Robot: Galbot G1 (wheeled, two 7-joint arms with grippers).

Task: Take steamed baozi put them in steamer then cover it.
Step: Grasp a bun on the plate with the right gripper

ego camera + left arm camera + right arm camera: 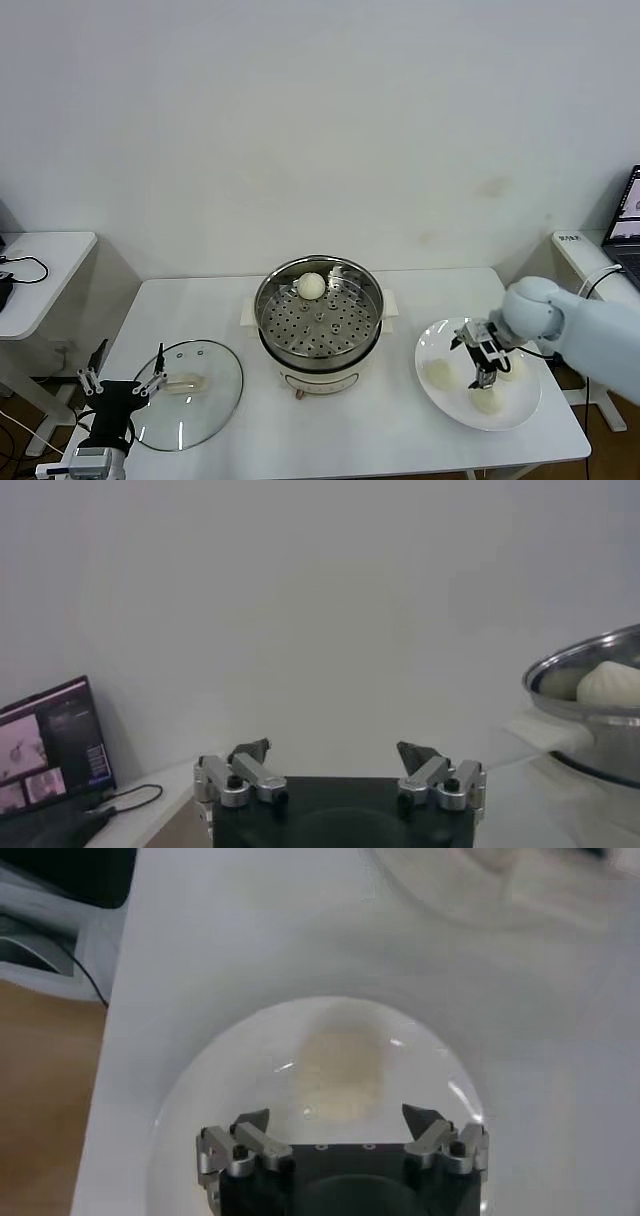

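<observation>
The steel steamer (318, 322) stands on its white base at the table's middle, with one baozi (311, 286) at the back of its perforated floor. Three more baozi lie on a white plate (446, 403) at the right: one to the left (438, 373), one at the front (487, 400), one to the right (514, 368). My right gripper (484, 377) hangs open just above the plate, between them; in the right wrist view it (338, 1120) is open over a baozi (340, 1073). The glass cover (205, 400) with its cream handle (185, 383) lies flat at the left. My left gripper (125, 385) is open and empty beside the cover.
The left wrist view shows the open left gripper (335, 752), the steamer (590, 685) off to one side and a laptop (50, 745) on a side table. A small white table (40, 270) stands at the left. The table's front edge is near the plate and the cover.
</observation>
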